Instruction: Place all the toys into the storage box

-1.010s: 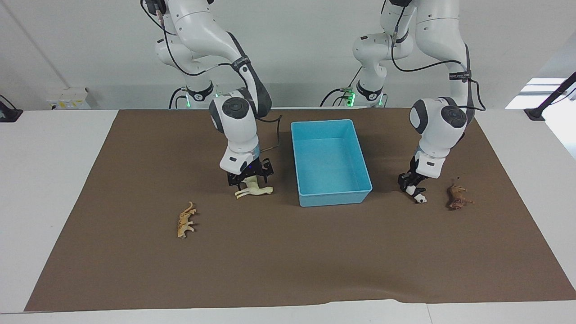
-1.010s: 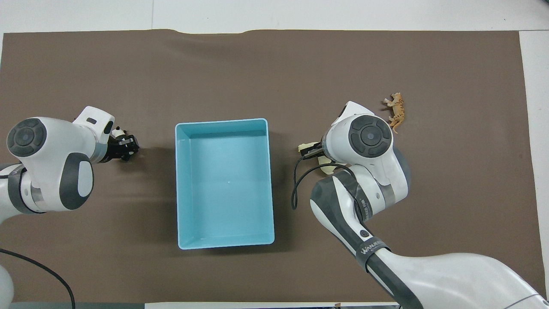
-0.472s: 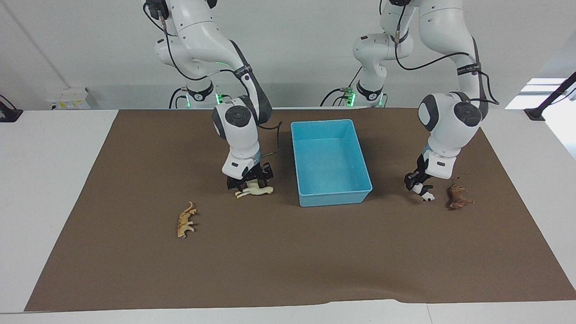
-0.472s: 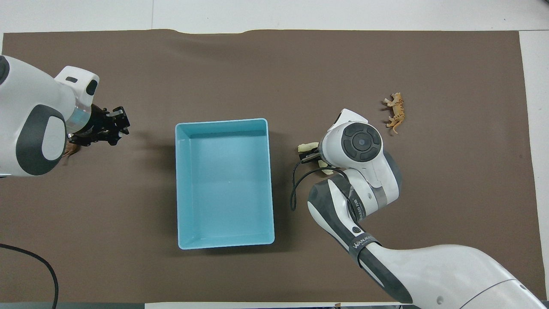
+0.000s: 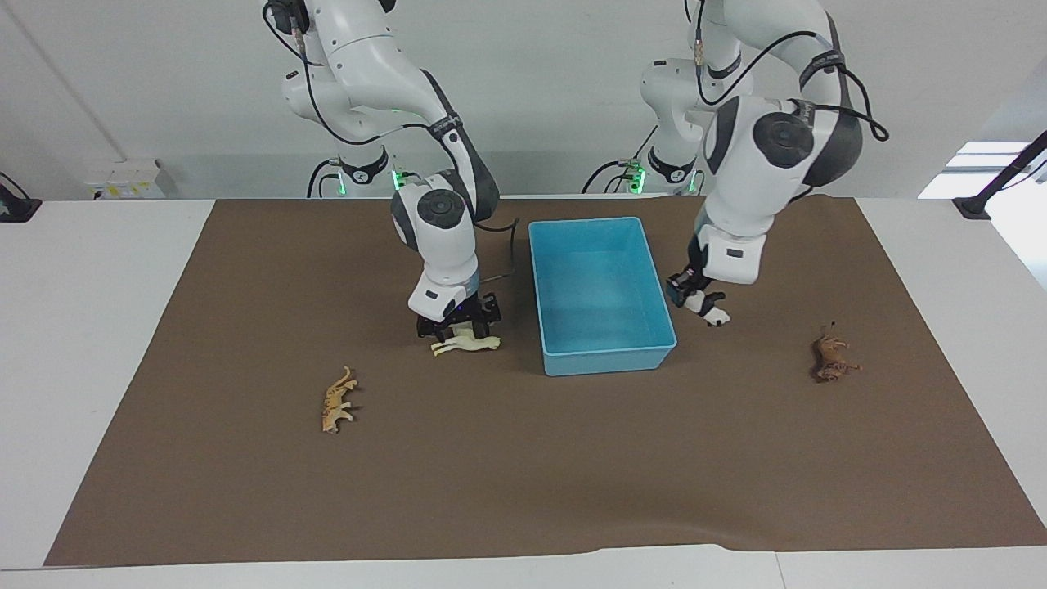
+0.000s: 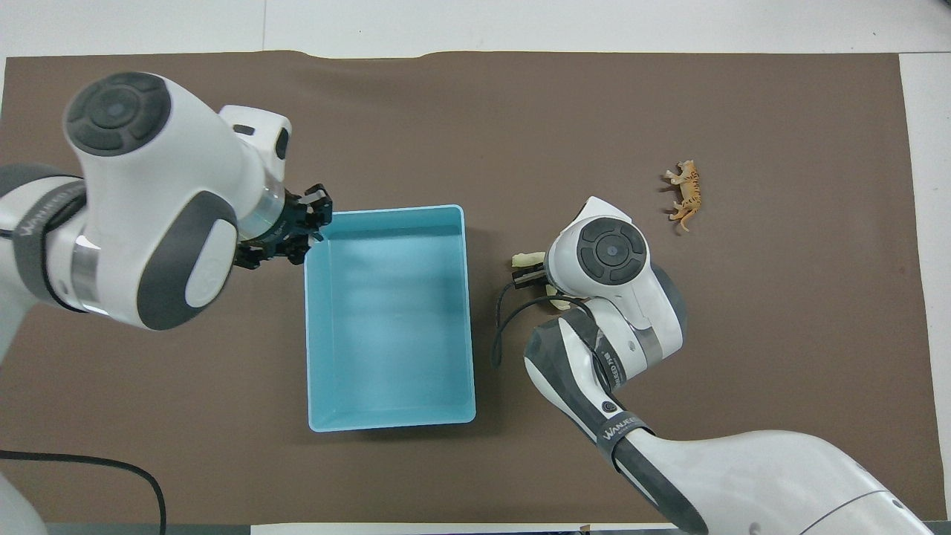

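The light blue storage box (image 5: 609, 358) stands empty in the middle of the mat, also in the overhead view (image 6: 466, 312). My left gripper (image 5: 699, 299) is shut on the black-and-white panda (image 5: 714, 314) and holds it in the air just beside the box's wall at the left arm's end. In the overhead view it (image 6: 297, 230) is at the box's corner. My right gripper (image 5: 452, 325) is down on the cream llama (image 5: 470, 344), which lies on the mat beside the box. The tan spotted cat (image 5: 337, 401) and the brown toy (image 5: 832, 360) lie on the mat.
A brown mat (image 5: 523, 491) covers the table. In the overhead view the cat (image 6: 685, 195) lies toward the right arm's end, a bit of the llama (image 6: 524, 259) shows past the right wrist, and my left arm hides the brown toy.
My left gripper lifted the panda off the mat and carried it from beside the brown toy up to the box's wall. My right gripper sank a little lower onto the llama.
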Available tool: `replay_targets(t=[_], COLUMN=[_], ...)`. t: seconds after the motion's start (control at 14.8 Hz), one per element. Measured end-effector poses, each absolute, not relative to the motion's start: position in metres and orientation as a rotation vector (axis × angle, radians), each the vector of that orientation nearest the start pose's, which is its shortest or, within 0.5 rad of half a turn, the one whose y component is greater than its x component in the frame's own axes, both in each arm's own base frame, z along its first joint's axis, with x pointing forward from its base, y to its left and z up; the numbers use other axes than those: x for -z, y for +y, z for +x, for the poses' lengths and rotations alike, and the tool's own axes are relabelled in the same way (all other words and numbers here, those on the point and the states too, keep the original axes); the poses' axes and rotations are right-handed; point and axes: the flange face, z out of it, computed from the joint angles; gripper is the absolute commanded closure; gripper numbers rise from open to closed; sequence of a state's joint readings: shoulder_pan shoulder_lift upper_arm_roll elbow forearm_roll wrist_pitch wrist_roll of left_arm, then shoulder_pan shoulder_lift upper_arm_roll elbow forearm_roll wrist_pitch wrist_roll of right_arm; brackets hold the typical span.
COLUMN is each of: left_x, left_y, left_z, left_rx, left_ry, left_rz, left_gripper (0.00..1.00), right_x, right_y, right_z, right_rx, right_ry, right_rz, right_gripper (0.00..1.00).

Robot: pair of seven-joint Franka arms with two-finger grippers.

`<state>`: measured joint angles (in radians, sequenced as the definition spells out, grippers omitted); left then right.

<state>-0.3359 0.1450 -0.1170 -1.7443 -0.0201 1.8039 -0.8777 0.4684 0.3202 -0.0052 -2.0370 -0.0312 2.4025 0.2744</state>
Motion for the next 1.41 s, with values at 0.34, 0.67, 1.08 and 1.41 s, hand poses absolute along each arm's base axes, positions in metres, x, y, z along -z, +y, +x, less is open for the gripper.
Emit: replay_targets(t=[0.34,0.67,1.08,1.41], left_x=[-0.443,-0.465,-0.471,-0.437], left_y=[-0.290,-0.259,-0.070,0.042], left_z=[0.477,0.485,0.555,0.591], left_rx=[-0.245,-0.206,-0.096,0.111], left_ry=[-0.522,-0.526,-0.342,-0.098], left_rz=[-2.984,-3.009,-3.107,-3.086], left_gripper=[0.00,0.00,0.00,0.00], right_x=[-0.296,-0.300,-0.297,-0.301], right_y=[0.276,0.277,0.269,0.268], right_z=[0.523,0.528,0.533,0.535], right_rx=[0.006,0.100,0.171,0.130], right_ry=[-0.416,-0.405,-0.380,-0.376], right_rz=[-3.241,-3.215,-3.192,-3.211], right_gripper=[0.05,0.25,1.00,1.00])
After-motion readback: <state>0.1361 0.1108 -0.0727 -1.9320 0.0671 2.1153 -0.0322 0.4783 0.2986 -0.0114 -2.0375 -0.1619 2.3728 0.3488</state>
